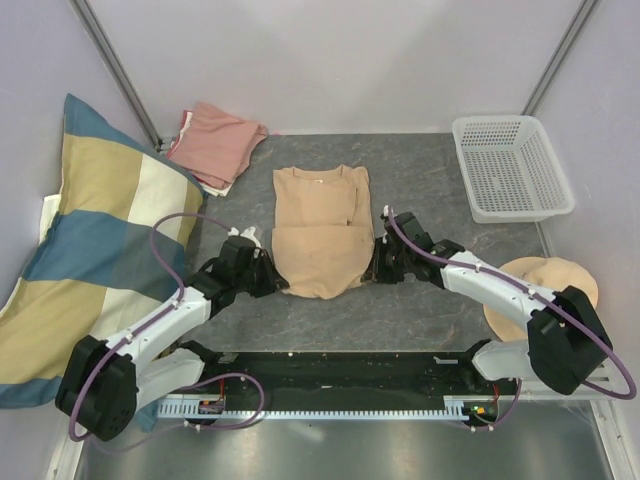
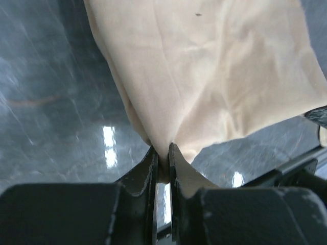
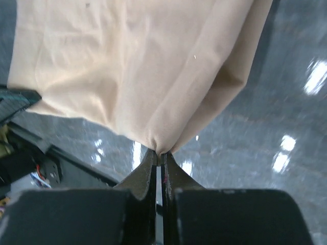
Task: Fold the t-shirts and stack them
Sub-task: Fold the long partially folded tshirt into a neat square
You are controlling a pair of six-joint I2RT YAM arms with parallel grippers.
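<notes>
In the middle of the surface [image 1: 430,320] lies the tan t-shirt [image 1: 320,235], collar at the far end and a fold at the near end, so its long axis runs straight away from the arms. Its sleeves look tucked in, leaving a narrow panel. The left fingers [image 2: 151,171] are pressed together on the near-left corner of the fold, and the right fingers [image 3: 149,171] are pinching the near-right corner the same way. Everything else of the shirt stretches off to the far side of both grips. Neither arm is better placed: each has its own corner, about level with the other. To my eye the next move is to drag the shirt nearer, toward the arms, so both arms would have to travel together along that axis or the fold will skew.

The pink t-shirt [image 1: 215,145] sits already folded at the far left, beside the striped pillow [image 1: 100,250], well apart from the tan one.

From above I can see the whole layout, but the wrists hide the fingertips. The wrist cameras make up for that: each shows cloth gathered to a point in the closed fingers, the fabric puckered and drawn toward them. Neither shows the collar or the pink shirt.
</notes>
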